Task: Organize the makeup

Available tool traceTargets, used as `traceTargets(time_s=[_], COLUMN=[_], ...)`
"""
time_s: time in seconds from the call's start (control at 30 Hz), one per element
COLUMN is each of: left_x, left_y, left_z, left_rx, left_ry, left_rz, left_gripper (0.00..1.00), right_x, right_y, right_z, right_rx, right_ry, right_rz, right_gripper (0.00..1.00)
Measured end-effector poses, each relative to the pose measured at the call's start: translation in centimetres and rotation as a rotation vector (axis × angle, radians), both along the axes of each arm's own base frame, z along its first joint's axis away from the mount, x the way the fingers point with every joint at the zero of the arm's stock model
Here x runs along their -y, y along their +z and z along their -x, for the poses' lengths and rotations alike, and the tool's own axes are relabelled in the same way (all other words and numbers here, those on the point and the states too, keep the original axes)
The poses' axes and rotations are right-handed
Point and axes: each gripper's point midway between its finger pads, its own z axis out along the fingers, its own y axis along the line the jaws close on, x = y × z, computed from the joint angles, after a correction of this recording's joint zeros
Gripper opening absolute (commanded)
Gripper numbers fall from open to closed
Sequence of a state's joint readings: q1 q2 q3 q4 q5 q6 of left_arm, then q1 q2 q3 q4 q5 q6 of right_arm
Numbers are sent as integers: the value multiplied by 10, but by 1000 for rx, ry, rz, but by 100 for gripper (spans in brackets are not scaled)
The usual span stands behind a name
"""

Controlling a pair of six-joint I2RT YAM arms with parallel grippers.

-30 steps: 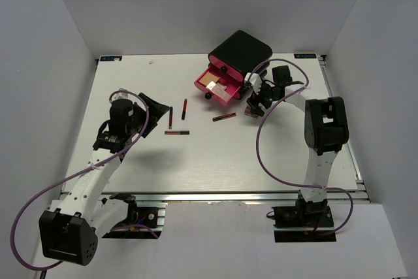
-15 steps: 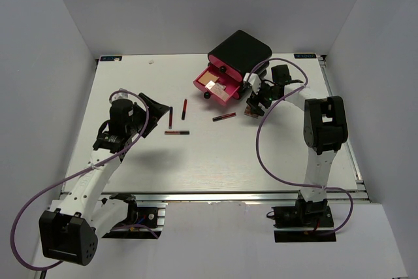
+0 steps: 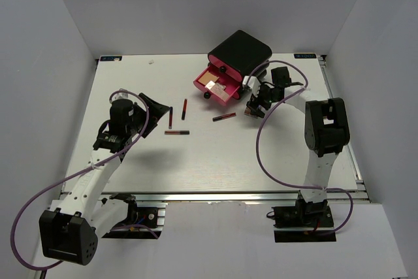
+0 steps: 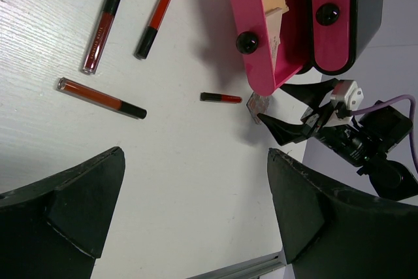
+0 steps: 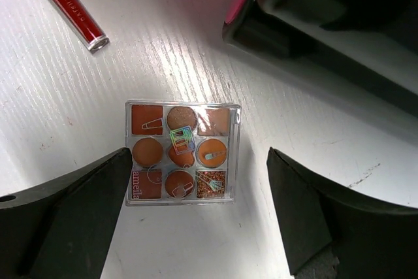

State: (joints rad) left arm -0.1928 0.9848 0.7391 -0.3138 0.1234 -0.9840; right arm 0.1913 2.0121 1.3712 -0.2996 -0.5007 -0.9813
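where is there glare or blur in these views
Right wrist: white glare streaks on the table just above the palette, the palette itself sharp, the right fingers dark and soft. Left wrist: sticks crisp, left fingers out of focus, a shadow left of the pink drawer. Top: even light, a soft shadow beside the left arm on the table.

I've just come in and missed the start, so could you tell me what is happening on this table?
Two robot arms are sorting makeup into a black box with pink drawers. The right gripper hangs open directly above a small square palette lying on the table beside the box, not gripping it. One pink drawer is pulled out with beige items inside. The left gripper is open and empty near three sticks; a fourth stick lies closer to the box.
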Motion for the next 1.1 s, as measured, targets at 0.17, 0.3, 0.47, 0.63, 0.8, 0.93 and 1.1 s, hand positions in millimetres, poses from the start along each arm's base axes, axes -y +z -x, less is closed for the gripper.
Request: traceTargets(time_s=[0.17,0.3,0.47,0.63,0.8,0.93,1.1], left_x=[0,0,0,0,0,0,0], left_y=[0,-1,-2,-2,-3,-6,-8], left_z=[0,0,-1,-1,-1,-2,-2], left_rx=[0,-2,-7,-8,-7,-14,-22], left_ry=[0,0,0,0,0,-1,-2], left_rz=[0,-1,-2,-2,-1,-3,-8], left_gripper=[98,98,98,98,98,98,98], right_x=[0,-1,1,2,4,5,6], right_y=[1,2,-2,-9,-10,-9,-9], right_z=[0,1,9,26,35,33,29], right_rx=[31,55,74,50,36,27,35], right_ry=[30,62,103,126,119,112,114], right_rz=[11,20,60,68,78,86,96], right_gripper=[89,89,89,89,89,89,89])
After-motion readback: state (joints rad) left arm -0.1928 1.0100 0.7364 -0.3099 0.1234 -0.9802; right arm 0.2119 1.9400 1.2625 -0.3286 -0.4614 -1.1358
